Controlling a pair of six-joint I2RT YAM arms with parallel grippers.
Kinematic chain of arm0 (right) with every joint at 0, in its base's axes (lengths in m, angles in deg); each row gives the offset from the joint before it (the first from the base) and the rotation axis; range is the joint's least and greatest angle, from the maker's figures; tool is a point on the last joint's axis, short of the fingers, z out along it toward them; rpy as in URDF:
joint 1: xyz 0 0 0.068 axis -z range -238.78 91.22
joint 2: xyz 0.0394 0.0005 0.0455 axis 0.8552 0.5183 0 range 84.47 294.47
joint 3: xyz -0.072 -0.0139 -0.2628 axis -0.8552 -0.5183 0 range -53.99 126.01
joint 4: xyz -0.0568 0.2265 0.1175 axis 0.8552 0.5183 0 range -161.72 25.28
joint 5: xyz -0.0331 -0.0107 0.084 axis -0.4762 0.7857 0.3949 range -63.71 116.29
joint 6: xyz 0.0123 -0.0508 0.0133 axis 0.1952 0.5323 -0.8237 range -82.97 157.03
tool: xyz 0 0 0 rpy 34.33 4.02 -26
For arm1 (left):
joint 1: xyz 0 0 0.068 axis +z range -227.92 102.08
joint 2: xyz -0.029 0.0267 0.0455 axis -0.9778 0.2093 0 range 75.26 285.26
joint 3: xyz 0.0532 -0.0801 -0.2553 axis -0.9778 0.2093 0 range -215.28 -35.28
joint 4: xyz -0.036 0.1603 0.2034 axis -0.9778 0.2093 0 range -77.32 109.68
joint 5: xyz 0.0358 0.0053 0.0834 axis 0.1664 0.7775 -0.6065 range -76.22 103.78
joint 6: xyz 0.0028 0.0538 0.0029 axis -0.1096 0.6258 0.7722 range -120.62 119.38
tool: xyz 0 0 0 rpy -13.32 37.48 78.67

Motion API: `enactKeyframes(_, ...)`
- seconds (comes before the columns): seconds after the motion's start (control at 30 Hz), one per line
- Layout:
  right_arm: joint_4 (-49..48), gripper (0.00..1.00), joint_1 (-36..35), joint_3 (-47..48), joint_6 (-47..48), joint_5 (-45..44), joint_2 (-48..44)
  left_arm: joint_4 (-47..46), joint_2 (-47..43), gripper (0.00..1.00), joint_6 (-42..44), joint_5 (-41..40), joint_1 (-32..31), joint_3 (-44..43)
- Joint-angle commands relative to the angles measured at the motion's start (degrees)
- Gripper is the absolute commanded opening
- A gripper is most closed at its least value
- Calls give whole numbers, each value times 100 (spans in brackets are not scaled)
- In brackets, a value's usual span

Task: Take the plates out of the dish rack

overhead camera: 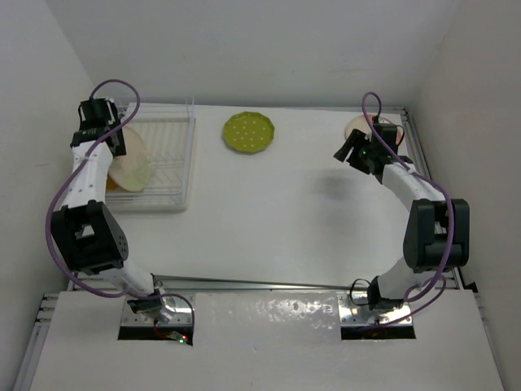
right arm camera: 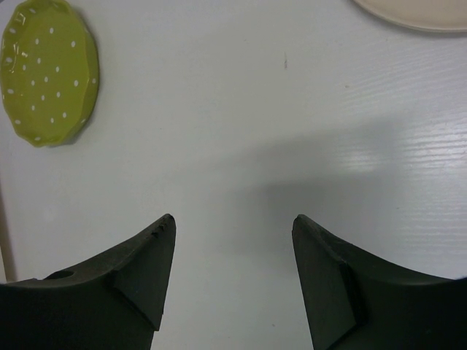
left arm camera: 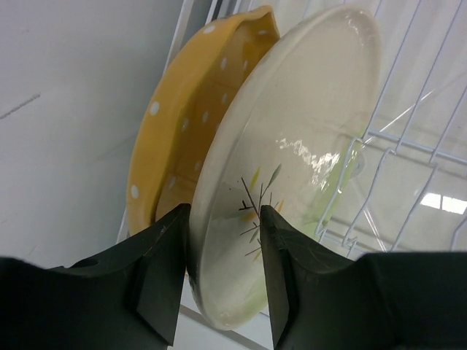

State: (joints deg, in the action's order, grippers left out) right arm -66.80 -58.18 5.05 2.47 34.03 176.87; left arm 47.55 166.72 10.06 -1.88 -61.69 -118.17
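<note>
The dish rack (overhead camera: 175,163) sits at the far left with two plates standing in it. My left gripper (overhead camera: 114,138) is shut on the rim of the cream plate (left arm camera: 306,124), one finger behind it and one on its face. The orange-yellow dotted plate (left arm camera: 197,109) leans just behind the cream one. The lime green plate (overhead camera: 249,132) lies flat on the table at the back centre. The pink plate (overhead camera: 362,126) lies at the back right, partly hidden by my right gripper (overhead camera: 348,153), which hovers open and holds nothing.
White wire ridges of the rack (left arm camera: 408,138) run to the right of the cream plate. A wall stands close on the rack's left side. In the right wrist view the green plate (right arm camera: 47,69) is at upper left and a cream rim (right arm camera: 416,14) at the top edge.
</note>
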Motion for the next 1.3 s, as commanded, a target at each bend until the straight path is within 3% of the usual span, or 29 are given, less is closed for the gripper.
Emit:
enactKeyframes(0.0,-27,65,-16,37,117,16,-178,-139,21,41,-127,115,126,-7)
enactKeyframes(0.17,-62,65,-16,19,29,77,-161,308,372,41,-443,1958,687,-271)
enactKeyframes(0.23,-45,65,-16,28,20,104,-178,564,530,31,-479,2573,829,-455)
enactKeyframes(0.3,-36,65,-16,28,29,95,-205,652,531,12,-444,2691,882,-552)
enactKeyframes(0.37,-18,65,-16,19,55,69,-266,749,469,1,-391,2866,891,-631)
enactKeyframes(0.6,-80,65,-16,36,11,95,-407,626,74,0,-365,3306,812,-1299)
enactKeyframes(0.83,-124,64,-262,239,169,69,-574,740,-23,0,-127,3341,531,-2729)
enactKeyframes(0.97,-264,64,-341,274,178,121,-679,907,12,0,-179,3446,381,-3110)
enactKeyframes(1.13,-361,65,-613,774,380,875,-601,977,38,0,-566,4594,328,-3672)
enactKeyframes(1.27,-307,73,-1534,1591,837,1507,-232,1188,135,0,-25,5213,-485,-3533)
